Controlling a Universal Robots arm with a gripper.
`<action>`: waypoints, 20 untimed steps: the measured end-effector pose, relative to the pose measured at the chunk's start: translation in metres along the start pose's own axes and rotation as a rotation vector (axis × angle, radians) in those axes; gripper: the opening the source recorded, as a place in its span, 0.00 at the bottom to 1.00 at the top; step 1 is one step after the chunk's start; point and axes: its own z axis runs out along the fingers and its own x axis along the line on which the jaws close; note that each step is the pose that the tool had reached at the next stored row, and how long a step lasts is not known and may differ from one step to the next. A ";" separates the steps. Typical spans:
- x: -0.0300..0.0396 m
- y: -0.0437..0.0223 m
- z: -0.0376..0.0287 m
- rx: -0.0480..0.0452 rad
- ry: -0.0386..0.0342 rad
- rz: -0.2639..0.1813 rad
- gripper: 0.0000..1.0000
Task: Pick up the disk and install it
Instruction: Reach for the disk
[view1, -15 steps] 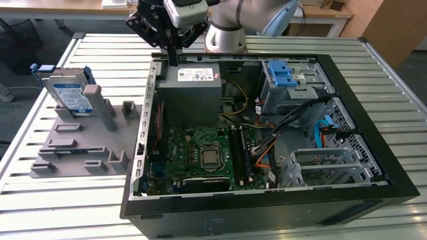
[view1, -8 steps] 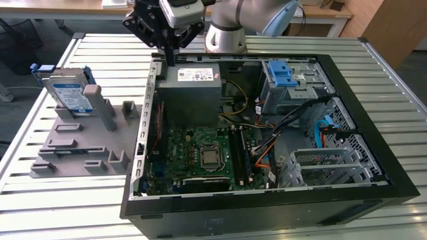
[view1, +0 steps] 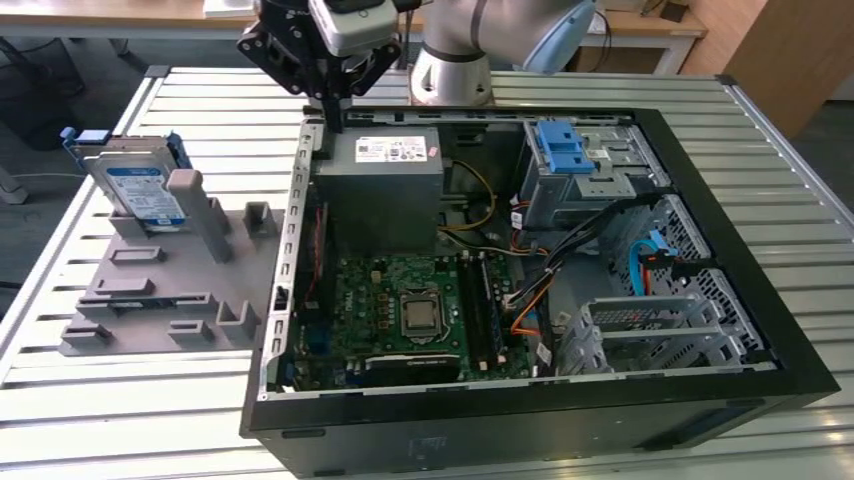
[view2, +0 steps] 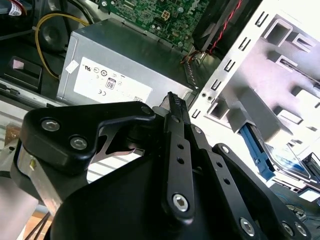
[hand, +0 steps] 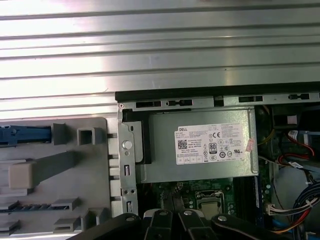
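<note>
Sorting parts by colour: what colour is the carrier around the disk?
Blue, around the disk standing in the grey holder; clearest in the exterior view.

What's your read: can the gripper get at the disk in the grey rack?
Probably yes. The disk stands on edge in the grey rack outside the case, its top uncovered; the gripper hangs above the case wall, with open space between.

Place: robotics lab or workshop.
Evidence: open computer case (view1: 534, 430) on slatted metal desk (view1: 134, 430); grey fixture plate (view1: 160, 300); robot arm (view1: 461, 50).
</note>
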 end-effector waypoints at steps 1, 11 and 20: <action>0.0007 0.0001 0.0001 0.0000 0.0000 0.000 0.11; 0.0096 0.0019 0.0007 -0.0001 -0.0001 0.000 0.11; 0.0171 0.0031 0.0012 0.0000 0.0000 0.000 0.11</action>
